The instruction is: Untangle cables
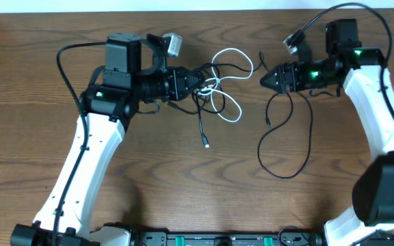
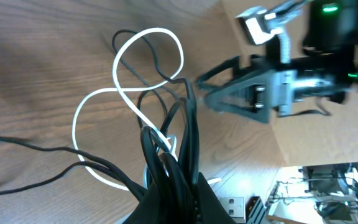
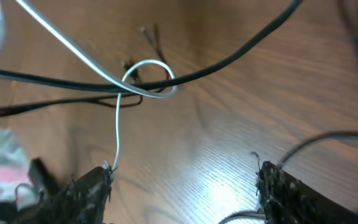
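Got left hand [image 1: 195, 80] clamped on the tangled cables [image 2: 191, 137], right hand [image 1: 265, 77] spread wide nearby, gripping nothing, above the desk [image 1: 156, 178].

Glossy wood-grain table [image 1: 183, 198] under smooth black cables [image 2: 188, 137] and a glossy white cable [image 2: 115, 71]

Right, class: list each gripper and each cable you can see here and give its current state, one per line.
left gripper: shut on the black cables.
right gripper: open.
white cable: looped, tangled among the black cables.
black cables: bunched together, clamped at one end.
separate black cable: lying in a loose loop, apart from the tangle.
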